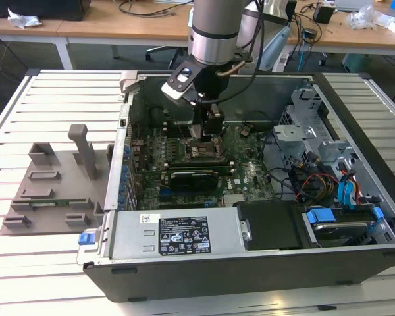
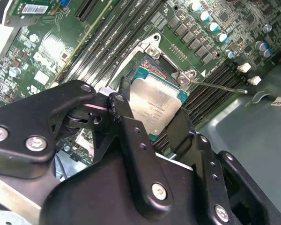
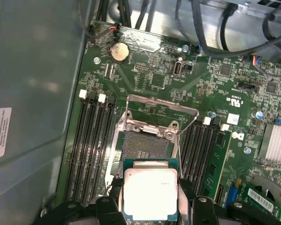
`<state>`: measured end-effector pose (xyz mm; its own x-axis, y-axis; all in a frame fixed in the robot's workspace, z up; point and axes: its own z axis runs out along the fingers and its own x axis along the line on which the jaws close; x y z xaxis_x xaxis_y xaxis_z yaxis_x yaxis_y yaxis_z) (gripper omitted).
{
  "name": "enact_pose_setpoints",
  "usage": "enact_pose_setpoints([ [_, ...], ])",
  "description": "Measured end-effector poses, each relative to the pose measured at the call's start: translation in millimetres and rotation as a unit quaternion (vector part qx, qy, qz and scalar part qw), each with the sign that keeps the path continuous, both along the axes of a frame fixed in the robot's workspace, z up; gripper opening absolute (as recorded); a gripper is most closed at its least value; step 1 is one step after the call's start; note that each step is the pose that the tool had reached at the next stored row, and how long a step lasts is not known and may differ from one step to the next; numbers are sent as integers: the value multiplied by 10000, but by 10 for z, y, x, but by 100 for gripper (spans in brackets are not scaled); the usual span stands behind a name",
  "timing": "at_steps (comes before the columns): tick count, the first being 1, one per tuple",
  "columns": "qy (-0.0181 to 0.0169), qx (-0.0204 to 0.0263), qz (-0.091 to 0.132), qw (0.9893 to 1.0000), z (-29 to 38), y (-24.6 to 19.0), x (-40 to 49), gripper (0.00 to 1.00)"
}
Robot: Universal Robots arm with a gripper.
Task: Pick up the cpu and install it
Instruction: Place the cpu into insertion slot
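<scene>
The tool, clamped on the cpu, hovers at the open socket: the install step, I'd say, needing square alignment.

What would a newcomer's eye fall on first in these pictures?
The silvery cpu, clamped in the black hand, close to the open socket on the green motherboard. In the exterior view, the arm reaches down into the open computer case, with a grey tray at the exterior view's left.
</scene>
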<state>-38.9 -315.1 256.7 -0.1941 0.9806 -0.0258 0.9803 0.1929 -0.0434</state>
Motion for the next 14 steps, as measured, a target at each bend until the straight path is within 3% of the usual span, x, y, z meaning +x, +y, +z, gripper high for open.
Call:
enact_pose_setpoints([
  [4,0,0,-304,9995,-2,0,0,55],
  [7,0,-2,-578,9983,-4,0,0,55],
  [9,0,-8,-618,9981,-3,0,0,55],
  [13,-6,-103,-784,9969,-7,0,0,55],
  [14,-6,-105,-814,9966,-7,0,0,55],
])
